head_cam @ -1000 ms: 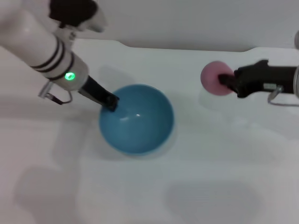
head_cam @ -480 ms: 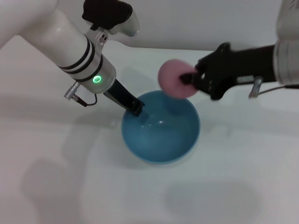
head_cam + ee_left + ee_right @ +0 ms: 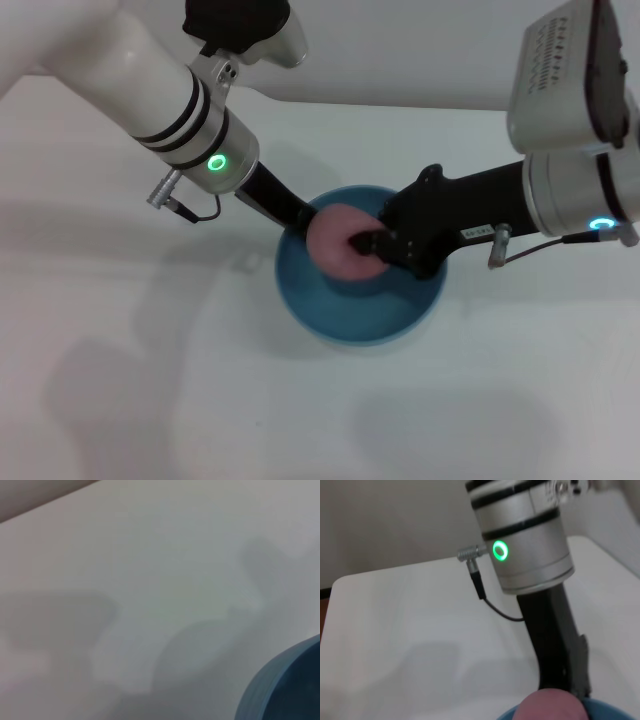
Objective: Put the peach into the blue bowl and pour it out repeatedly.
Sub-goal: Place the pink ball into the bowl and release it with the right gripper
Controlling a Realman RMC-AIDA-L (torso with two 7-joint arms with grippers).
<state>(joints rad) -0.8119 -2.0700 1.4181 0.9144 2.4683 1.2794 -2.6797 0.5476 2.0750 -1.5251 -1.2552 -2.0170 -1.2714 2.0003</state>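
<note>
We find no legible brand or label: a small pale tag on the right gripper carries print too small to read, and the wrists show only ring lights, green on the left and blue on the right. The work surface is a plain white table, matte, with soft shadows; a pale wall rises behind it.

The right gripper is closed on the peach and holds it above the blue bowl. The left gripper sits at the bowl's far-left rim, clamped on the rim as far as the head view shows. The bowl stands upright on the table.
</note>
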